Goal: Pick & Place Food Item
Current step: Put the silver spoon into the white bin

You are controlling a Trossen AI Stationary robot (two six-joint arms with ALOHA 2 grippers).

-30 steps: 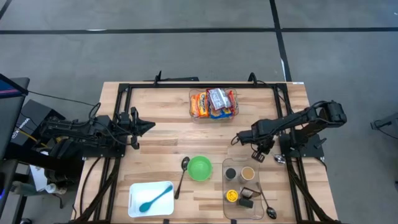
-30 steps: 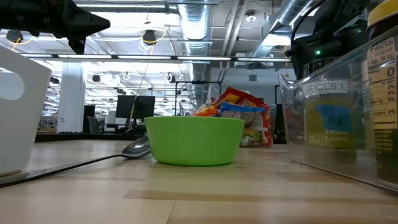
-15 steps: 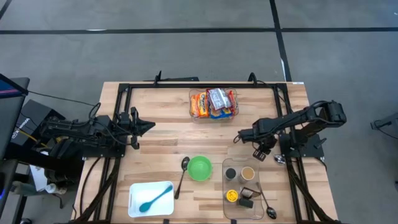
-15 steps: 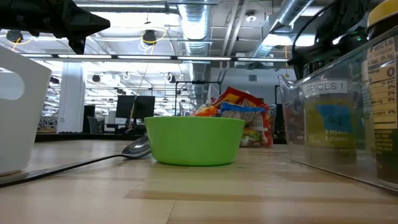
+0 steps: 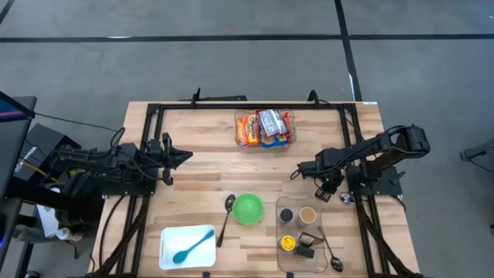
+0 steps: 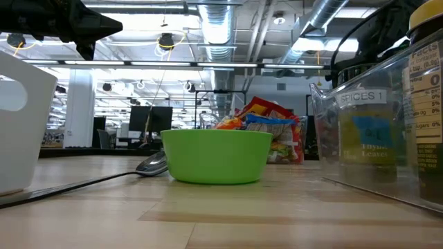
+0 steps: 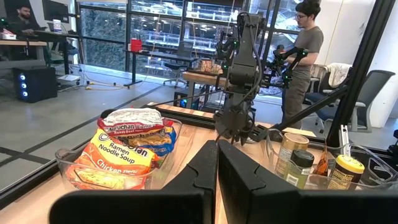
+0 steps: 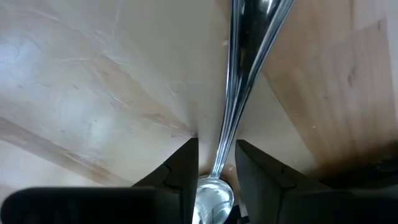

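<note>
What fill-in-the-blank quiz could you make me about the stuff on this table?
The bowl is coloured ___. The white tray holds a teal ___. In the high view, the metal spoon lies just ___ of the bowl. The ramen packets in the clear tub read "Ramen Noodle ___".
Missing words: green; spoon; left; Soup.

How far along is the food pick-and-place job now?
Done: nothing visible. The ramen packs lie in their clear bin, and the green bowl is empty. In hand: nothing; a metal spoon lies between the right tool's open fingers. Left: picking and placing food. The left tool waits shut.
</note>
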